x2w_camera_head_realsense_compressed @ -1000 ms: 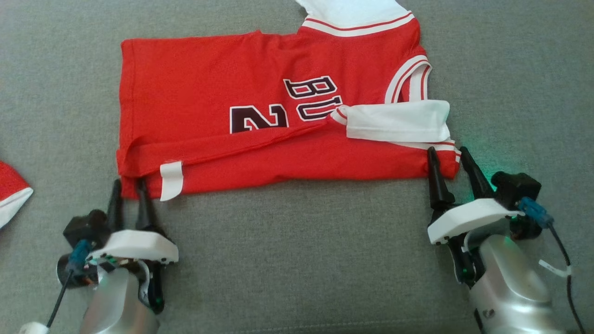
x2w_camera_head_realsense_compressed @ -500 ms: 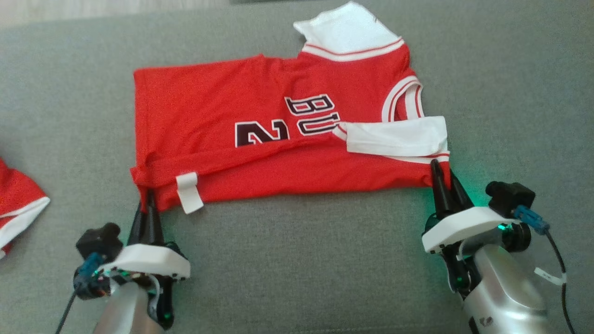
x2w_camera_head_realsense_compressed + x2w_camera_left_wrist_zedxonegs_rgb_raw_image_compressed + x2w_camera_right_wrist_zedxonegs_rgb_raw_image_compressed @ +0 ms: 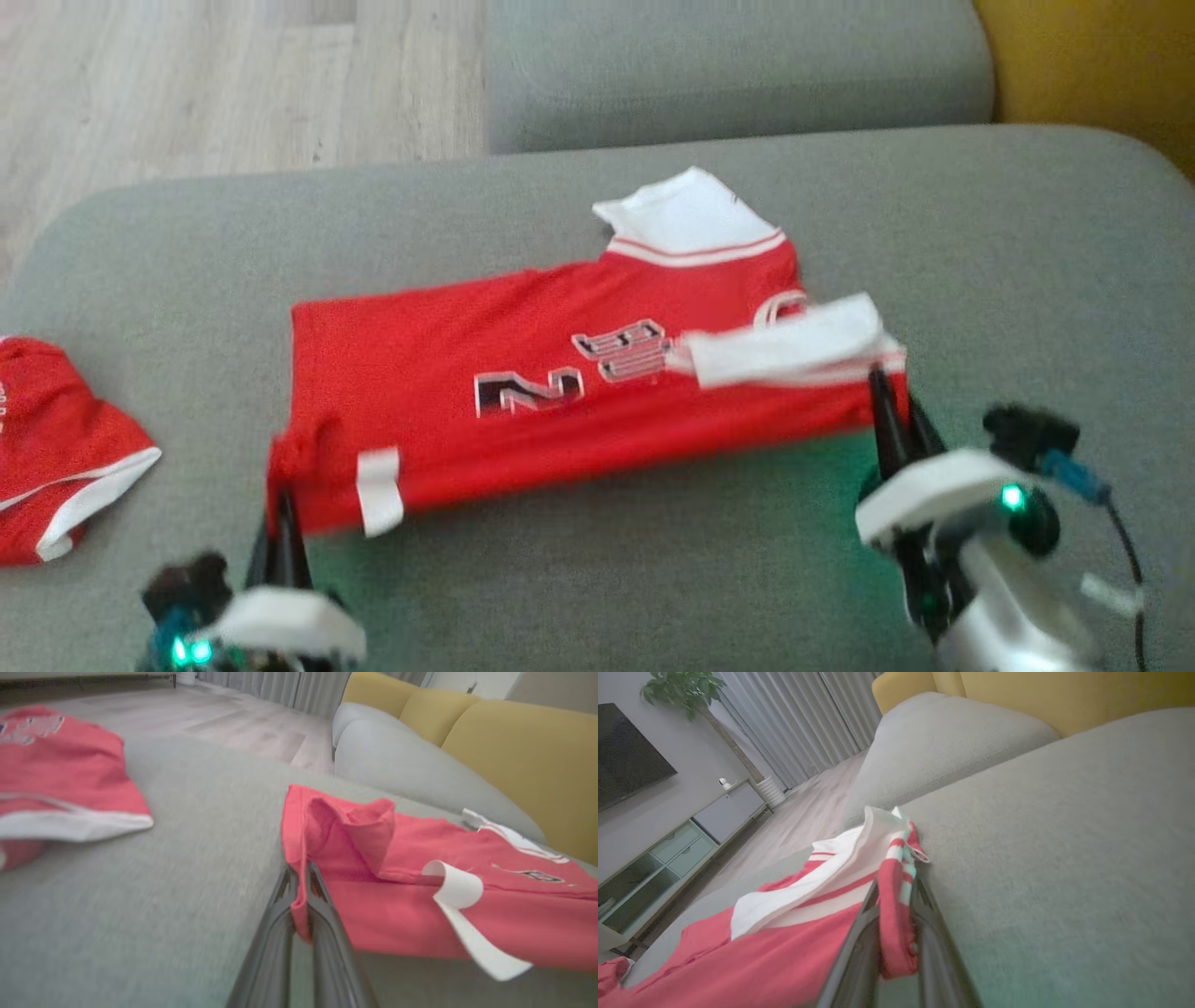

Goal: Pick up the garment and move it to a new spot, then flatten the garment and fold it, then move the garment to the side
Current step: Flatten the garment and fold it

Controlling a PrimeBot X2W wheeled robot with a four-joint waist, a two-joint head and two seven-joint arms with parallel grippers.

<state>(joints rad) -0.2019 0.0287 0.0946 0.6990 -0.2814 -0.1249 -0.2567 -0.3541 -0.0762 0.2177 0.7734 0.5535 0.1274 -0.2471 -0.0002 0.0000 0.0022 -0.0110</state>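
Room: pale wood floor (image 3: 233, 84) past the seat, grey curtains (image 3: 798, 723), a dark screen (image 3: 626, 760) on the wall above a low cabinet (image 3: 691, 835), a plant (image 3: 682, 690) in the corner, and a yellow sofa (image 3: 514, 742) off behind.
Surface: a broad grey cushion (image 3: 597, 579) right in front of me, with a second grey cushion (image 3: 738, 65) just beyond its far edge.
Jersey: the red jersey (image 3: 448, 373) sits around the middle of the broad cushion, partly folded.
Long axis: it runs across me, left to right. The hem end points to my left and the white-sleeved end to my right, with the right end a touch farther from me.
Sleeve: one white sleeve (image 3: 784, 341) is folded over the front, blurred in the head view.
Left gripper: my left gripper (image 3: 283, 518) has its fingers clamped on the near hem corner, red cloth pinched between them.
Right gripper: my right gripper (image 3: 893, 397) is closed on the near right corner, with red-and-white trim bunched in the grip.
White strip: a white strip (image 3: 378, 490) dangles off the near edge, just beside my left fingers.
Other garment: a red garment with white trim (image 3: 56, 448) lies at the cushion's left edge, well apart.
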